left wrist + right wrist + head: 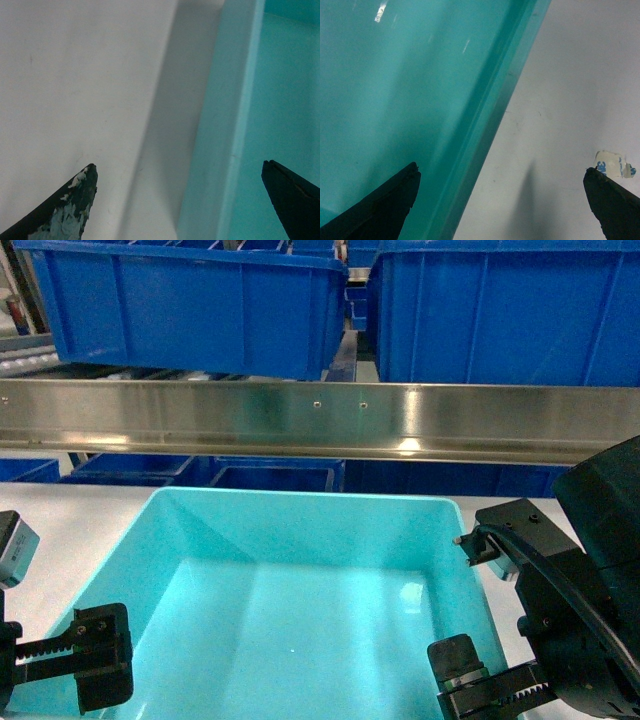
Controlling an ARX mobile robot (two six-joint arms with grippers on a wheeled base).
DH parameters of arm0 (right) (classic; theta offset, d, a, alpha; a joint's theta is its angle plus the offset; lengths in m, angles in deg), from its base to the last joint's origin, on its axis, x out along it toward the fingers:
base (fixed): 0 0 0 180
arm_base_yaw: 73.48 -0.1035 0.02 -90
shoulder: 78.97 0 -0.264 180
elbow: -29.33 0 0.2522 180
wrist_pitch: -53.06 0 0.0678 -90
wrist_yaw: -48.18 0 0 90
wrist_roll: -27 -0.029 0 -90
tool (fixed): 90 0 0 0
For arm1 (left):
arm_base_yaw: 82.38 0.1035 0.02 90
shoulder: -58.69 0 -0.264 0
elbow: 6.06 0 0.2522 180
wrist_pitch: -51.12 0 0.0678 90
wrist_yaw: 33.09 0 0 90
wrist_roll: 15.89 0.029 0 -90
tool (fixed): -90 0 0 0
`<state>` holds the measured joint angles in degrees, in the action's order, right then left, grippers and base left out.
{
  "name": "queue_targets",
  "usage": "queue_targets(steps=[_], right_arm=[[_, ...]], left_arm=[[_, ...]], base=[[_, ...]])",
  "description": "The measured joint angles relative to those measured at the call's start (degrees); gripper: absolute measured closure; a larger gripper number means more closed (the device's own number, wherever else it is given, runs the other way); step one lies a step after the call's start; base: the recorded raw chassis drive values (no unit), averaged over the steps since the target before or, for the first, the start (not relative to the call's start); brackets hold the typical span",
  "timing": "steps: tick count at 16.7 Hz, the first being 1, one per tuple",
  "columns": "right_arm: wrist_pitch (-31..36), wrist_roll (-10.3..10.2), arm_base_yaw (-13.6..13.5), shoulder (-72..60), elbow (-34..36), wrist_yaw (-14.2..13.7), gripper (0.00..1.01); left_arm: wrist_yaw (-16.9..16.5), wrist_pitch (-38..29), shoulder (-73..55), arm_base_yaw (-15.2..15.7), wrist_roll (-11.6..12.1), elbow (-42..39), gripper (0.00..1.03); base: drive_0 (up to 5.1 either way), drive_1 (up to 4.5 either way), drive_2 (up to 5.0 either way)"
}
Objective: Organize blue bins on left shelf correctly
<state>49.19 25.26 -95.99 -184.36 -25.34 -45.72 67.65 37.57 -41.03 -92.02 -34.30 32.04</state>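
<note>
From the head camera, the turquoise tub (300, 610) sits empty on the white worktop (70, 525) below the steel shelf beam (320, 420), with dark blue bins (190, 305) on the tier above. The left hand (85, 655) and right hand (480, 680) flank its side walls.

The left wrist camera shows released fingers (65, 212) straddling the tub's left rim.

The right wrist camera shows the same on the right rim, spread wide, beside a tape scrap (615, 165).

No grasp is made yet; lifting and shelving appear to remain.
</note>
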Motion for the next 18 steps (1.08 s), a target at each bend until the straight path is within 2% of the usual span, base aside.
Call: queue_targets(steps=[5,6,9,11,12,13,14,15,16,17,18], right_arm=[[-0.22,0.85,-0.11,-0.33,-0.2,-0.85,0.03],[-0.2,0.94,-0.11,-0.33,-0.2,-0.85,0.11],[-0.2,1.16,-0.39,-0.33,-0.2,-0.83,0.46],[-0.07,1.09,-0.57,-0.33,-0.22,-0.48,0.68],[0.04,1.03,-0.83,-0.33,-0.24,-0.02,0.82],[0.31,-0.28,-1.11,-0.35,-0.28,-0.66,0.94],[0.72,-2.21,-1.03,-0.37,-0.79,-0.87,0.99],[0.68,-2.58,-1.01,-0.33,-1.22,-0.85,0.99],[1.18,-2.69,-0.98,-0.15,-0.66,-0.66,0.99],[2.08,-1.84,-1.09,1.46,0.81,-0.94,0.99],[1.42,-1.57,-1.03,4.26,1.31,-1.01,0.99]], left_arm=[[-0.02,0.07,-0.2,0.22,0.46,0.11,0.06],[-0.02,0.07,-0.2,0.22,0.42,0.11,0.15],[-0.02,0.09,-0.2,0.22,0.42,0.15,0.49],[-1.33,0.0,-0.2,-0.13,0.44,0.2,0.71],[-2.19,-0.17,-0.2,-0.39,0.44,0.26,0.85],[-3.34,-0.22,-0.17,-0.68,0.46,0.37,0.97],[-3.34,-0.15,-0.17,-0.83,0.76,0.37,1.01],[-3.23,-0.09,-0.17,-0.81,0.79,0.37,1.01],[-3.04,0.9,0.52,-0.81,0.83,0.44,1.01],[-2.97,2.58,2.21,-0.81,1.38,0.42,1.01],[-3.13,3.76,4.57,-0.63,2.51,0.35,1.01]], base=[[0.0,0.0,0.0],[0.0,0.0,0.0],[0.0,0.0,0.0],[0.0,0.0,0.0],[0.0,0.0,0.0],[0.0,0.0,0.0],[0.0,0.0,0.0],[0.0,0.0,0.0],[0.0,0.0,0.0],[0.0,0.0,0.0],[0.0,0.0,0.0]])
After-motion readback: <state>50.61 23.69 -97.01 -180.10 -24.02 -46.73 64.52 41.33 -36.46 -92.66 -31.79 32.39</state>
